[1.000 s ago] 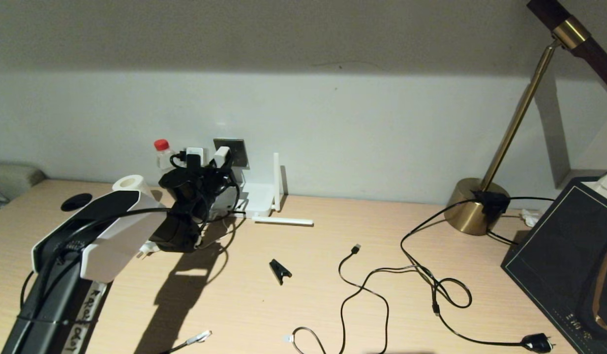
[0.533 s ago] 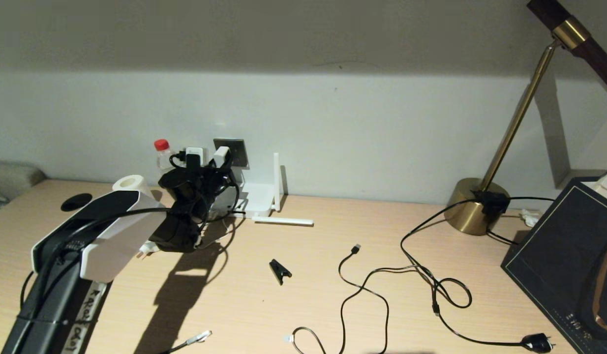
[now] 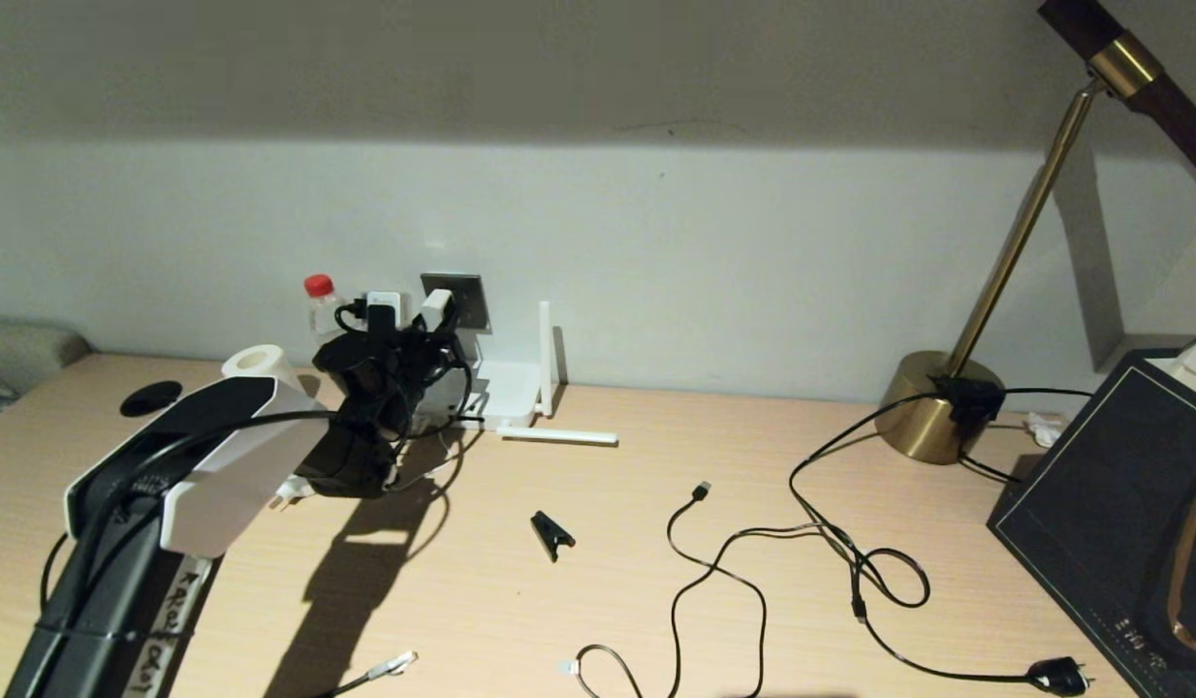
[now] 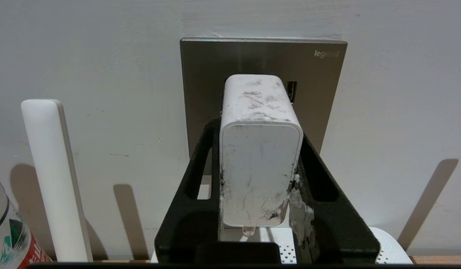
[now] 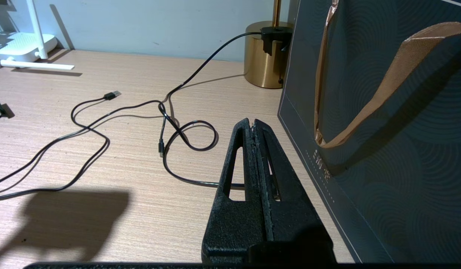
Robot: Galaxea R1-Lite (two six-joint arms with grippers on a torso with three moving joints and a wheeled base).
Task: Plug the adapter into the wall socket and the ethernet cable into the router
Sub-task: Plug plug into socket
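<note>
Left jaws are clamped on the adapter (image 4: 260,149), pressed up against the wall socket (image 4: 200,86) by the white router. Push straight in, keep it square, and only release once seated. Right jaws are closed and empty, parked near the bag (image 5: 383,149).

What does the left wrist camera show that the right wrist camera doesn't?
Only the left wrist view shows the left gripper, its fingers shut on the adapter, held against the wall socket, with a bottle at the edge.

Only the right wrist view shows the right gripper shut and holding nothing, hanging over the desk by a dark paper bag, the brass lamp base and a loose black USB cable.

Both show the router and an upright antenna.
</note>
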